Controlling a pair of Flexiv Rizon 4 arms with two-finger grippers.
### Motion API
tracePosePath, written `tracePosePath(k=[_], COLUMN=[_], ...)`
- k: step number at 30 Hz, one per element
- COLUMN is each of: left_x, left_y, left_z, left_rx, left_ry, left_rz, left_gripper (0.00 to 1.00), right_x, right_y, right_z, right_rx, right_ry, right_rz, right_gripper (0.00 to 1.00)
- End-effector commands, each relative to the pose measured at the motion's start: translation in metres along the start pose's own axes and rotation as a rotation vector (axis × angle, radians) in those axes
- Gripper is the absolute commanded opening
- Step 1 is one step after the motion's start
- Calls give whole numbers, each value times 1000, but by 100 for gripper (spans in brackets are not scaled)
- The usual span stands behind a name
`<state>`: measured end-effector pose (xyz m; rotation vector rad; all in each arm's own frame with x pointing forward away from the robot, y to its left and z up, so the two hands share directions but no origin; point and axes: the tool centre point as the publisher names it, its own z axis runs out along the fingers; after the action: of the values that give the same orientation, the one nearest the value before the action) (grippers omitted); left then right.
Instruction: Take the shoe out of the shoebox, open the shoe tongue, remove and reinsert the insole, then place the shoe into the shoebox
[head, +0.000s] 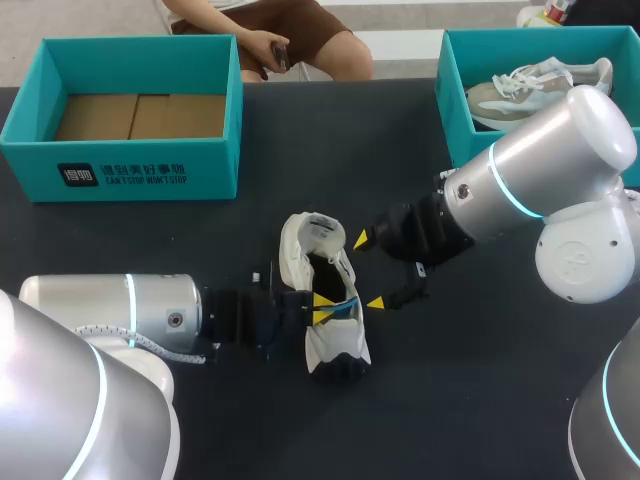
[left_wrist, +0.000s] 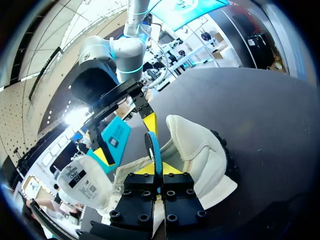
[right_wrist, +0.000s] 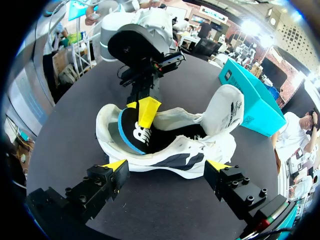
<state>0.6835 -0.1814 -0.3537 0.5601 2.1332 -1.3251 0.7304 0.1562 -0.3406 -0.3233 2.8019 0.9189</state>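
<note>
A white shoe (head: 322, 300) lies on the dark table mid-front, its tongue (head: 318, 228) folded open toward the far side. My left gripper (head: 322, 308) reaches into the shoe's heel opening and is shut on the black and blue insole (left_wrist: 154, 145), whose raised edge stands between its yellow tips (left_wrist: 161, 170). The insole (right_wrist: 134, 134) is partly lifted out of the shoe (right_wrist: 175, 161), with the left gripper (right_wrist: 146, 111) clamped on its edge. My right gripper (head: 368, 270) stands open right of the shoe, holding nothing. Its tips (right_wrist: 167, 166) are just beside the shoe's side.
An empty teal shoebox (head: 140, 165) stands at the back left. At the back right, a second teal box (head: 455, 100) holds another shoe (head: 535, 85). The right arm's big elbow (head: 585, 240) hangs over the table's right side.
</note>
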Motion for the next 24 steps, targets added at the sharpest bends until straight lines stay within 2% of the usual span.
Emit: tracePosePath(k=[1,5,14,20,21,22,24], left_x=[1,-2,-1,2,3,3,4], left_y=[-7,-19,-32,-29,-29,-28,-26], left_z=[-2,-4,-4,-1,-1,0,2], left_rx=[19,53,88,85,84,84,80], left_ry=[-11,-20,-17,-2,-2,-1,3], left_rz=[2,7,12,13,14,13,11], left_gripper=[43,47,41,24,20,9,0], right_x=[1,1,1,1,1,1,1], right_y=[0,0,0,0,0,0,0], right_z=[1,1,1,1,1,1,1], right_rx=[-1,-1,-1,-1,-1,-1,-1], right_ry=[-1,-1,-1,-1,-1,-1,-1], right_rz=[0,0,0,0,0,0,0], right_gripper=[100,100,100,100,100,100,100])
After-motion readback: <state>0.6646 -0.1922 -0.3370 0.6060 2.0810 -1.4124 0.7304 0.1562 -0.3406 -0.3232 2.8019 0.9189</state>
